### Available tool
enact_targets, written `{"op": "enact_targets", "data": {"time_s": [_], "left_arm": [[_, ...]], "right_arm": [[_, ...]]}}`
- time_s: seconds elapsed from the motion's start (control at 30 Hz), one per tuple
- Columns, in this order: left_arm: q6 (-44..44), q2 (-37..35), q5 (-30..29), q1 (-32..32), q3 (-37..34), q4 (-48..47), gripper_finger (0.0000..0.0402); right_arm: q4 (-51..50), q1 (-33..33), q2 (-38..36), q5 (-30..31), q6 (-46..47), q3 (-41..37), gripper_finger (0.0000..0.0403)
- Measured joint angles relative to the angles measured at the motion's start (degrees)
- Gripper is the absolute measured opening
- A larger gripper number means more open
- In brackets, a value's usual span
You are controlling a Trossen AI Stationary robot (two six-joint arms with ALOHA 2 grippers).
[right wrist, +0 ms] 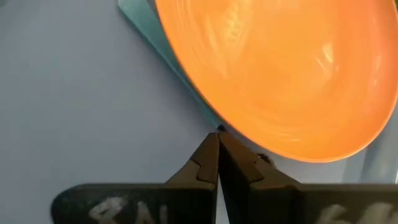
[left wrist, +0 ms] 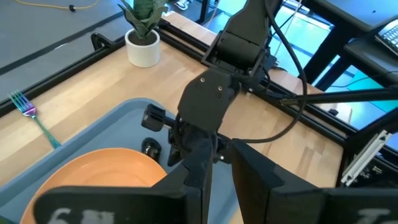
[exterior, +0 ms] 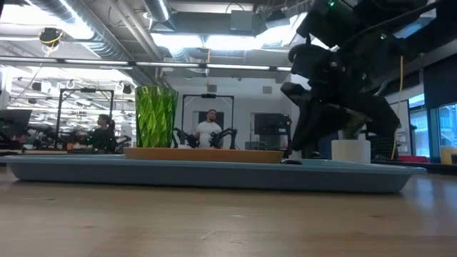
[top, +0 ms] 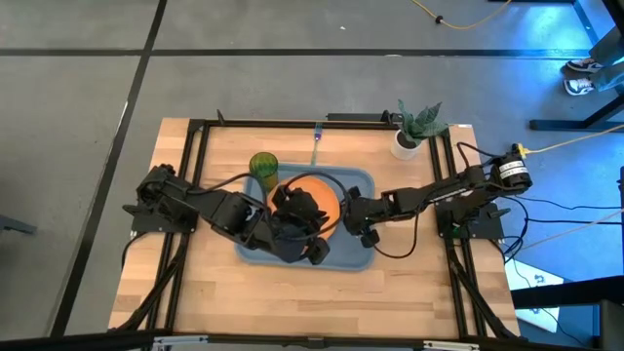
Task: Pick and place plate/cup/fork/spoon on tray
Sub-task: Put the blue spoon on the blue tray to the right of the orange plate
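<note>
Plate (top: 317,195) and cup (top: 263,166) are already on the tray (top: 356,255). Spoon (right wrist: 171,59) is being set down by the clenched right hand (right wrist: 217,144); fork (top: 317,141) is left on the bench (top: 292,302). Left hand (top: 314,249) is parked, slightly parted, empty.

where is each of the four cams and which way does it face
High: overhead, straight down; both arms, tray, plate.
Low: table height, level across; cup, one arm from above.
Left wrist: on the left arm, looking past its fingers at the right gripper.
Right wrist: on the right arm, down onto the plate, own shut fingers showing.
The high view and both wrist views share the plate and tray.
</note>
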Motion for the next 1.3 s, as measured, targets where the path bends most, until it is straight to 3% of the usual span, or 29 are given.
{"op": "enact_targets", "data": {"time_s": [0.43, 0.77, 1.3], "left_arm": [[0.0, 0.0, 0.0, -0.3, 0.0, 0.0, 0.0053], [0.0, 0.0, 0.0, -0.3, 0.0, 0.0, 0.0053], [0.3, 0.0, 0.7, -0.3, 0.0, 0.0, 0.0053]], "right_arm": [[4.3, -1.0, 1.4, -0.7, 0.0, 0.0, 0.0012], [0.1, -1.3, 0.8, 0.8, 0.0, 0.0, 0.0004], [1.9, -5.8, 1.5, -7.4, -0.1, 0.0, 0.0002]]}}
